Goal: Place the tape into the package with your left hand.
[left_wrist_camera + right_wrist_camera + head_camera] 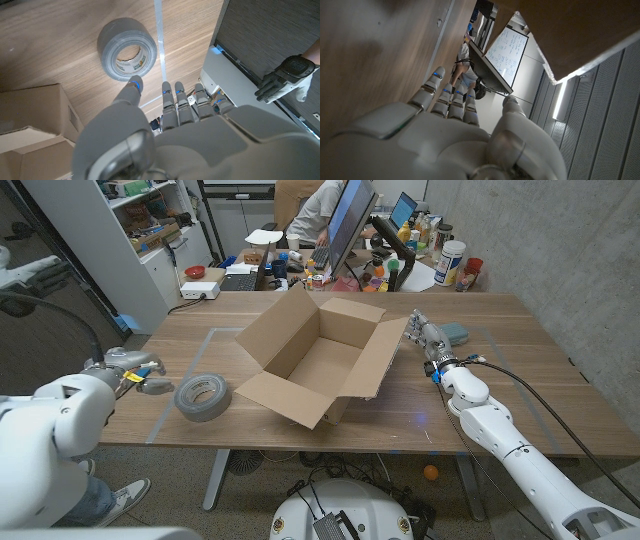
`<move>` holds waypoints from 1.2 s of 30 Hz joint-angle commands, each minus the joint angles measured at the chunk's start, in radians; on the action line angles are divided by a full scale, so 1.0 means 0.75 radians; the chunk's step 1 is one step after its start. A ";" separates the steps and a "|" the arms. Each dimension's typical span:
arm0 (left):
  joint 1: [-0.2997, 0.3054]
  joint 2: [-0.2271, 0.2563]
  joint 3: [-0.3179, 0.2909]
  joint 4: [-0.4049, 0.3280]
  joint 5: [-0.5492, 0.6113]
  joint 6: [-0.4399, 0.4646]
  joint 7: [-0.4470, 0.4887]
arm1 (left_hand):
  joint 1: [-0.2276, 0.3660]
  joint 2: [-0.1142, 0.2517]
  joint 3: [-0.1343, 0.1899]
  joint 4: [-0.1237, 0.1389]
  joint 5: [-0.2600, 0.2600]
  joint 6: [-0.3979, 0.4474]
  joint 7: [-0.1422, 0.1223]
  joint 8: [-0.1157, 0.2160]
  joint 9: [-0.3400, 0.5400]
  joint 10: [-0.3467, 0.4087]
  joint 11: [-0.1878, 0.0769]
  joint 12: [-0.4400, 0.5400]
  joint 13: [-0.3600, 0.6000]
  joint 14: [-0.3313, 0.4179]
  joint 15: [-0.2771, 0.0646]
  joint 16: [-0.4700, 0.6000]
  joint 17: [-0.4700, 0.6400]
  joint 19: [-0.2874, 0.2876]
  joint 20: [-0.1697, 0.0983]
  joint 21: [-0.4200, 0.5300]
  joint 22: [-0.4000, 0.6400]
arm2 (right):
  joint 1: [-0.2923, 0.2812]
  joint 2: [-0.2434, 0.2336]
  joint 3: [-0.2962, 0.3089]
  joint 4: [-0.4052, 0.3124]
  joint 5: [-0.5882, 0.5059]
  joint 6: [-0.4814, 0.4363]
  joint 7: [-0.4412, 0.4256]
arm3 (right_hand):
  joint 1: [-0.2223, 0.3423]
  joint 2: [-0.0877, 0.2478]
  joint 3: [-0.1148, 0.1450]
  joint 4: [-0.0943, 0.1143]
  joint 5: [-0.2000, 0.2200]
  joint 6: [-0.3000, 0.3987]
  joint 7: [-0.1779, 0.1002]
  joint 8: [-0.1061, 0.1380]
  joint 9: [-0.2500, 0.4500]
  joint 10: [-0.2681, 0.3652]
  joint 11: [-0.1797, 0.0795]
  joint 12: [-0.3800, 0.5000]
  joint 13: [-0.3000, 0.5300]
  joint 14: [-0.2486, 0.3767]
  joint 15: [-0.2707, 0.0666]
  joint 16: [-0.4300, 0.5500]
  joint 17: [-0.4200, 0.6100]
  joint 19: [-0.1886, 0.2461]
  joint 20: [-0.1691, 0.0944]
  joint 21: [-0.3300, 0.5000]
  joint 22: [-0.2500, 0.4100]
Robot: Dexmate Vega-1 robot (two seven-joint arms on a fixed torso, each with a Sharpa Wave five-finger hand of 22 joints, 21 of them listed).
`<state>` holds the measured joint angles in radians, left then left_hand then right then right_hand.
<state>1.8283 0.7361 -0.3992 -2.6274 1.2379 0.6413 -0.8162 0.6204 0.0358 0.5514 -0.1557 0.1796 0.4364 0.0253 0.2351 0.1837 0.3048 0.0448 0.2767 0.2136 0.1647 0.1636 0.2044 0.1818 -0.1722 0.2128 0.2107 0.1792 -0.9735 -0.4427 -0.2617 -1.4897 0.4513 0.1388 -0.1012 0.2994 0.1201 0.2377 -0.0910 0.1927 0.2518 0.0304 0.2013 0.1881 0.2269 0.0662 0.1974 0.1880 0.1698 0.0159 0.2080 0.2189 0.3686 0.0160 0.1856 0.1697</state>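
Left fingers: left hand [135, 375] held nothing, fingers [176, 97] straight and a little apart, thumb tip just short of the tape [126, 49]. Read as lined up for a grasp, not yet closed.
Right fingers: right hand [424, 336] empty, fingers [451, 95] extended, roughly side by side, slightly apart. It stood next to the package's right flap; can't tell if it touched. Probably parked there to steady the box or keep clear.
Tape: grey roll lying flat on the desk [520, 370], hole up, between left hand and package [320, 355], near both, outside the box.
Package: open cardboard box, all flaps folded outward, mouth up. Visible inside looked empty; nearest inner corner hidden by the front flap.
Why placed so: tape sat on the left arm's side, so the carry to the open mouth looked short.
Task state: judged not started, pick comes first.
Risk: near-left flap juts toward the tape and could catch the hand.
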 commanded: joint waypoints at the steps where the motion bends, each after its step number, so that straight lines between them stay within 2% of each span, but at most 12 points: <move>1: -0.163 -0.042 0.101 0.164 -0.034 -0.027 0.153 | 0.010 -0.007 -0.008 -0.001 -0.002 0.011 0.005 -0.009 0.006 -0.003 0.001 -0.006 0.004 0.017 -0.007 0.010 0.004 -0.025 0.003 0.001 0.006 | 0.000 -0.010 -0.002 -0.015 -0.007 -0.027 -0.003 | -0.006 0.002 0.009 0.003 0.006 0.015 -0.001 0.002 0.008 0.013 -0.002 0.002 0.005 0.009 0.005 0.005 0.001 -0.008 0.003 0.003 0.004; 5: -0.194 -0.026 0.125 0.191 -0.119 -0.025 0.217 | 0.011 -0.007 -0.010 -0.001 -0.002 0.011 0.002 -0.011 0.006 -0.005 0.003 -0.008 0.004 0.018 -0.009 0.010 0.005 -0.022 0.003 0.002 0.006 | -0.001 -0.014 0.002 -0.016 -0.007 -0.030 -0.005 | -0.008 0.002 0.008 0.003 0.006 0.014 -0.002 0.002 0.008 0.013 -0.002 0.002 0.006 0.008 0.004 0.005 0.001 -0.008 0.003 0.004 0.004; 13: -0.275 0.085 0.295 0.207 -0.181 0.089 0.204 | 0.011 -0.007 -0.014 -0.001 -0.003 0.009 0.004 -0.017 0.006 -0.007 0.011 -0.011 0.004 0.017 -0.006 0.008 0.005 -0.016 0.003 0.002 0.007 | -0.001 -0.015 0.023 0.004 0.007 -0.005 0.006 | -0.010 -0.002 0.007 0.003 0.006 0.014 -0.003 0.001 0.008 0.015 -0.002 0.002 0.006 0.010 0.005 0.005 0.000 -0.009 0.003 0.004 0.004; 14: -0.281 0.101 0.320 0.208 -0.175 0.107 0.207 | 0.011 -0.008 -0.017 0.000 -0.003 0.007 0.007 -0.021 0.006 -0.020 0.027 -0.017 0.004 0.013 -0.001 0.006 0.005 -0.014 0.004 0.002 0.007 | -0.001 -0.015 0.026 0.007 0.009 -0.002 0.008 | -0.010 -0.002 0.007 0.003 0.006 0.014 -0.003 0.001 0.008 0.016 -0.003 0.002 0.006 0.009 0.006 0.005 0.001 -0.010 0.004 0.004 0.004; 16: -0.301 0.130 0.365 0.207 -0.175 0.155 0.191 | 0.009 -0.010 -0.020 0.001 -0.003 0.005 0.014 -0.024 0.007 -0.027 0.025 -0.020 0.004 0.010 0.008 0.004 0.005 -0.014 0.005 0.001 0.007 | 0.000 -0.016 0.030 0.011 0.012 0.001 0.011 | -0.011 -0.004 0.006 0.003 0.006 0.014 -0.002 0.001 0.008 0.016 -0.003 0.002 0.006 0.009 0.006 0.005 0.001 -0.011 0.005 0.004 0.004; 19: -0.334 0.169 0.425 0.202 -0.177 0.238 0.163 | -0.004 -0.020 -0.037 0.006 -0.005 0.039 0.042 -0.021 0.008 -0.063 0.058 -0.037 0.006 -0.005 0.036 -0.003 0.007 -0.017 0.006 -0.004 0.007 | 0.002 -0.017 0.034 0.017 0.015 0.004 0.017 | -0.012 -0.004 0.006 0.003 0.006 0.014 -0.003 0.001 0.008 0.016 -0.002 0.002 0.006 0.009 0.005 0.005 0.001 -0.011 0.004 0.004 0.004; 22: -0.357 0.208 0.475 0.196 -0.178 0.325 0.142 | -0.014 -0.026 -0.046 0.010 -0.007 0.057 0.066 -0.018 0.008 -0.067 0.068 -0.039 0.007 -0.011 0.046 -0.006 0.007 -0.020 0.006 -0.006 0.007 | 0.006 -0.015 0.036 0.024 0.019 0.005 0.021 | -0.013 -0.005 0.006 0.004 0.006 0.013 -0.004 0.001 0.008 0.017 -0.001 0.002 0.006 0.009 0.005 0.005 0.001 -0.012 0.004 0.004 0.004; 28: -0.372 0.295 0.535 0.176 -0.218 0.473 0.128 | -0.045 -0.040 -0.073 0.020 -0.009 0.148 0.112 -0.001 0.010 -0.083 0.088 -0.045 0.008 -0.019 0.064 -0.008 0.008 -0.025 0.006 -0.011 0.008 | 0.021 -0.011 0.033 0.044 0.020 0.002 0.034 | -0.014 -0.004 0.006 0.004 0.006 0.014 -0.004 0.001 0.008 0.015 -0.003 0.001 0.006 0.011 0.005 0.006 0.001 -0.013 0.004 0.005 0.004; 36: -0.369 0.421 0.587 0.148 -0.331 0.650 0.193 | -0.053 -0.040 -0.083 0.021 -0.008 0.170 0.099 -0.006 0.011 -0.028 0.101 -0.025 0.008 -0.005 0.063 -0.002 0.008 -0.022 0.006 -0.010 0.009 | 0.043 0.004 0.025 0.074 0.018 0.004 0.041 | -0.015 -0.003 0.007 0.005 0.007 0.016 -0.008 0.001 0.008 0.017 -0.003 0.002 0.006 0.012 0.006 0.006 0.001 -0.015 0.006 0.005 0.004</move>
<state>1.5684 0.9340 -0.0353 -2.4947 1.0766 0.9508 -0.7072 0.5913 0.0068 0.4958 -0.1397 0.1736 0.5546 0.1068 0.2273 0.1887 0.2680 0.1175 0.2505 0.2165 0.1563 0.2076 0.1987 0.1840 -0.1721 0.2128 0.2030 0.1840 -0.9603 -0.4507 -0.2391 -1.4621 0.4630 0.1377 -0.0818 0.2939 0.1147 0.2377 -0.0910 0.1927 0.2575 0.0248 0.2013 0.1881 0.2305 0.0625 0.1974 0.1880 0.1721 0.0183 0.2080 0.2189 0.3578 0.0197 0.1856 0.1697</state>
